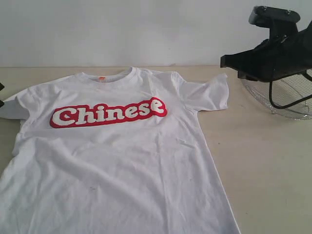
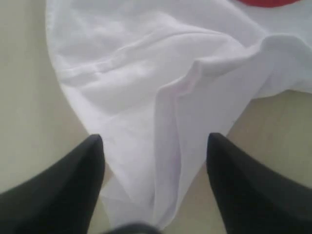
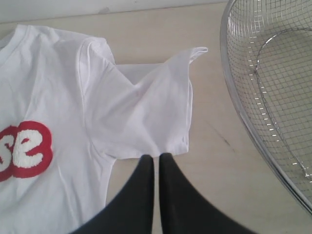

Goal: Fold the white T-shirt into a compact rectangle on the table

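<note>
Spread front up on the table (image 1: 263, 161), just beside the basket (image 3: 273, 97): the T-shirt (image 1: 117, 165), unfolded, lightly wrinkled, both sleeves out. Carries red "Chinese" lettering (image 1: 108, 113) across the chest and an orange tag (image 1: 102, 78) inside the collar. Runs off the lower edge of the exterior view, hem out of sight.

Nearest the basket: one sleeve (image 3: 146, 107), its outer corner curled up and pointing toward the wire rim, with a strip of bare table between cloth and mesh. Well above that sleeve: the right gripper (image 3: 156, 158), black fingers pressed tight together, tip against tip. The tips don't touch the cloth. In the exterior view, hanging in front of the basket and hiding part of it: the right arm (image 1: 278, 53).

At the sleeve farthest from the basket (image 2: 146, 97): the left gripper (image 2: 153, 139), partly open. Straddles the rumpled sleeve end, one dark finger (image 2: 73, 180) on each side of it. Pinches nothing; the cloth lies loose in the gap, bunched into a long ridge running from the sleeve end toward the chest, pale table showing on both sides.
</note>
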Action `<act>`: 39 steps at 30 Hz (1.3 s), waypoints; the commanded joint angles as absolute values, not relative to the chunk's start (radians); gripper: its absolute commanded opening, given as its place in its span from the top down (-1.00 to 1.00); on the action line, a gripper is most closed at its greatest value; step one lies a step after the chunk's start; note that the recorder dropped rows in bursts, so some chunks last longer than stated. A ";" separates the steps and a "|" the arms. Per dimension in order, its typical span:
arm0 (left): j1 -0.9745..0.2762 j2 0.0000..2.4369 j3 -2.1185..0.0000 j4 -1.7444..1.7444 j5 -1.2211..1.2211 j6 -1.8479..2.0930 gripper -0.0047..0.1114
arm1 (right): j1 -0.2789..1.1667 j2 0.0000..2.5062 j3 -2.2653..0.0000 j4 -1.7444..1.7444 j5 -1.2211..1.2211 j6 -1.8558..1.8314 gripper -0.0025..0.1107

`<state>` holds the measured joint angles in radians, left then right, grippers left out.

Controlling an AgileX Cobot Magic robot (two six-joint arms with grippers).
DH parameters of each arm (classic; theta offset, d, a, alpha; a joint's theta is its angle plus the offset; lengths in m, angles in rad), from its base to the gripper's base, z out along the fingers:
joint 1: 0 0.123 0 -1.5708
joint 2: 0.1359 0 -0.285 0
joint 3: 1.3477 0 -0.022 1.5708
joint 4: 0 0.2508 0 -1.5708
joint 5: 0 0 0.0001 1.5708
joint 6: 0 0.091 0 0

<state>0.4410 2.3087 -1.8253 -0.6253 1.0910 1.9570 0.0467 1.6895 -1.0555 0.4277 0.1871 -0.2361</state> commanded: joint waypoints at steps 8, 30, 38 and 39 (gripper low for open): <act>0.407 2.329 -1.825 -0.647 1.118 1.964 -0.08 | 0.042 1.686 -1.060 0.421 0.164 -0.247 0.96; 0.409 2.369 -1.827 -0.639 1.175 1.918 0.83 | 0.042 1.686 -1.060 0.421 0.165 -0.247 0.96; 0.407 2.309 -1.832 -0.707 1.164 1.918 0.84 | 0.042 1.686 -1.060 0.421 0.163 -0.247 0.96; 0.406 2.307 -1.833 -0.722 1.164 1.918 0.84 | 0.042 1.686 -1.060 0.423 0.163 -0.247 0.96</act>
